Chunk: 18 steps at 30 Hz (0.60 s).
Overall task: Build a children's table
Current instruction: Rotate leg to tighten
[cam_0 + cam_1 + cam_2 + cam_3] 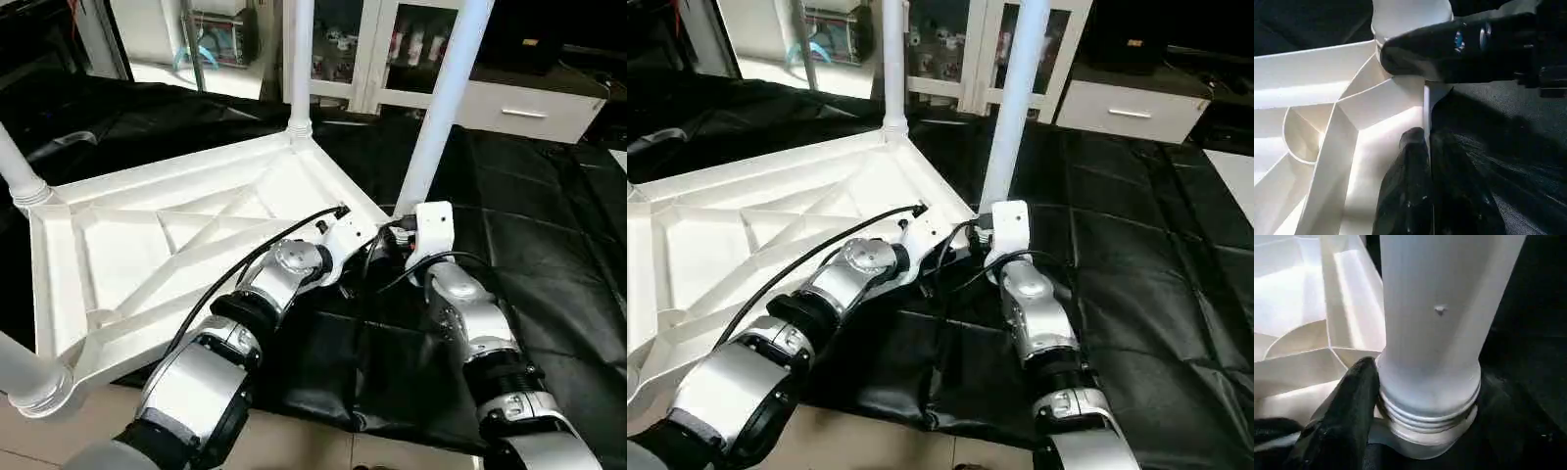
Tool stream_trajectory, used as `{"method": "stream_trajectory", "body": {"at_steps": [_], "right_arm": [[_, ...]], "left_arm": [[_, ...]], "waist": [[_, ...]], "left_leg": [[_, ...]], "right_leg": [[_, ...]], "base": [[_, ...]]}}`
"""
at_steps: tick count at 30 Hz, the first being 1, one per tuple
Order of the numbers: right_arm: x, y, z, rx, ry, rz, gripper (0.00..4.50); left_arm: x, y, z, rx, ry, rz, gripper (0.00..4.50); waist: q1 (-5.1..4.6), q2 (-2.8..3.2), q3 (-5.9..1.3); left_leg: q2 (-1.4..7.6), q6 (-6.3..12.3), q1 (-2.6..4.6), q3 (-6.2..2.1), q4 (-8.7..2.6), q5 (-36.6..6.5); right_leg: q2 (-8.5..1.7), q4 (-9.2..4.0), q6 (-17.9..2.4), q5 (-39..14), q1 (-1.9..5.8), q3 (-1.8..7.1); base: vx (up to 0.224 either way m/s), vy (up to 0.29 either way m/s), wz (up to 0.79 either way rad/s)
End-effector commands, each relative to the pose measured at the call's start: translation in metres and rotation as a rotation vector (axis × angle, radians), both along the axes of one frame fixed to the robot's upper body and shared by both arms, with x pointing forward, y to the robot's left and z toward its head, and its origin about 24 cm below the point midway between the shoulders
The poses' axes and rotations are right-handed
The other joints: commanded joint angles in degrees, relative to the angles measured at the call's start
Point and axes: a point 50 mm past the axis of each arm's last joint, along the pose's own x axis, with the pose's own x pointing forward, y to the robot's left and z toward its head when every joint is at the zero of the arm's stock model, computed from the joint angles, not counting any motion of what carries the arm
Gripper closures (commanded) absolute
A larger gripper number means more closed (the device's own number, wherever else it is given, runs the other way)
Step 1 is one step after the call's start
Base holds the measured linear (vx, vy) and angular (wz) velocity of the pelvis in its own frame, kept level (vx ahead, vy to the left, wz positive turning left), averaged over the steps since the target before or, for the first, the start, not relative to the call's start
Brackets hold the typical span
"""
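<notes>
The children's table lies upside down on a black mat. Its white tabletop (147, 245) shows the X-ribbed underside. Three legs stand in corner sockets: one at the far corner (301, 59), one at the left (15, 166), one at the near left (24, 377). A further leg (441, 108) stands tilted at the right corner, its ribbed end (1425, 406) at the socket. My right gripper (411, 220) is partly open at that leg's base, one black finger (1352, 401) pressed against it. My left gripper (1427, 161) is shut on the tabletop's rim beside that corner.
The black mat (549, 255) covers the floor around the table. A white cabinet with glass doors (372, 49) and a white drawer unit (529, 103) stand at the back. Bare tile floor (294, 441) shows at the near edge.
</notes>
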Motion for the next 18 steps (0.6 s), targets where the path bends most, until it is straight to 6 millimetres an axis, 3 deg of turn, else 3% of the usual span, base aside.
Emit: {"method": "stream_trajectory", "body": {"at_steps": [1,4,6,7,8,9,12,15,16,18], "right_arm": [[-0.003,0.014,0.005,0.018,-0.042,0.102,1.0],[-0.007,-0.007,0.015,0.0,-0.08,0.117,0.66],[-0.011,-0.022,0.021,-0.038,-0.09,0.145,0.61],[-0.013,-0.03,0.024,-0.054,-0.086,0.163,0.5],[-0.013,-0.03,0.024,-0.054,-0.086,0.163,0.37],[-0.017,-0.036,0.025,-0.07,-0.074,0.2,0.26],[-0.033,-0.05,0.028,-0.117,-0.035,0.414,0.07],[-0.048,-0.055,0.031,-0.148,-0.001,0.576,0.07],[-0.061,-0.06,0.03,-0.156,0.056,0.7,0.07],[-0.072,-0.063,0.029,-0.152,0.108,0.793,0.07]], "left_arm": [[0.005,-0.001,0.012,-0.071,-0.07,0.013,4.5],[0.001,0.007,0.006,-0.053,-0.036,-0.044,4.5],[-0.001,0.014,0.002,-0.047,-0.012,-0.085,4.5],[-0.003,0.017,0.001,-0.039,-0.006,-0.126,4.5],[-0.003,0.017,0.001,-0.039,-0.006,-0.126,4.5],[-0.005,0.021,0.0,-0.033,-0.002,-0.153,4.5],[-0.012,0.035,-0.005,-0.001,0.029,-0.271,4.5],[-0.017,0.045,-0.008,0.029,0.069,-0.345,4.5],[-0.023,0.053,-0.011,0.047,0.115,-0.422,4.5],[-0.028,0.059,-0.012,0.056,0.156,-0.497,4.5]], "waist": [[0.41,-1.6,-3.79],[0.53,-1.64,-3.7],[0.61,-1.63,-3.69],[0.78,-1.34,-3.69],[0.82,-1.51,-3.57],[0.87,-1.22,-3.56],[1.41,-1.2,-3.42],[1.69,-1.14,-3.37],[1.73,-1.16,-3.35],[1.89,-1.17,-3.38]], "left_leg": [[0.61,7.76,0.17,-0.06,-3.26,-8.3],[0.67,6.32,0.33,-0.15,-3.42,-9.4],[0.68,6.54,0.25,-0.19,-3.41,-8.8],[0.78,6.78,0.36,-0.16,-3.37,-8.6],[0.74,6.94,0.32,-0.09,-3.44,-9.2],[0.8,6.63,0.45,-0.11,-3.45,-9.7],[1.07,6.45,0.36,-0.29,-3.59,-12.1],[1.17,6.01,0.41,-0.3,-3.65,-13.1],[1.26,5.42,0.35,-0.41,-3.72,-13.9],[1.45,5.77,0.47,-0.52,-3.76,-13.6]], "right_leg": [[-1.6,-2.99,-13.5,-11.4,3.98,1.44],[-1.55,-3.33,-11.8,-13.8,3.97,1.45],[-1.45,-3.09,-12.1,-12.2,4.02,1.52],[-1.48,-2.99,-12.5,-11.0,3.96,1.58],[-1.41,-3.16,-12.5,-11.9,3.99,1.54],[-1.5,-3.2,-12.5,-12.5,3.85,1.58],[-1.59,-3.39,-12.2,-13.8,4.13,1.59],[-1.72,-3.59,-11.7,-15.8,3.94,1.62],[-1.72,-3.63,-11.2,-17.2,3.9,1.58],[-1.79,-3.39,-11.9,-15.6,4.07,1.7]], "base": [[0.0,0.0,0.0],[0.0,0.0,0.0],[0.0,0.0,0.0],[0.0,0.0,0.0],[0.0,0.0,0.0],[0.0,0.0,0.0],[0.0,0.0,0.0],[0.0,0.0,0.0],[0.0,0.0,0.0],[0.0,0.0,0.0]]}}
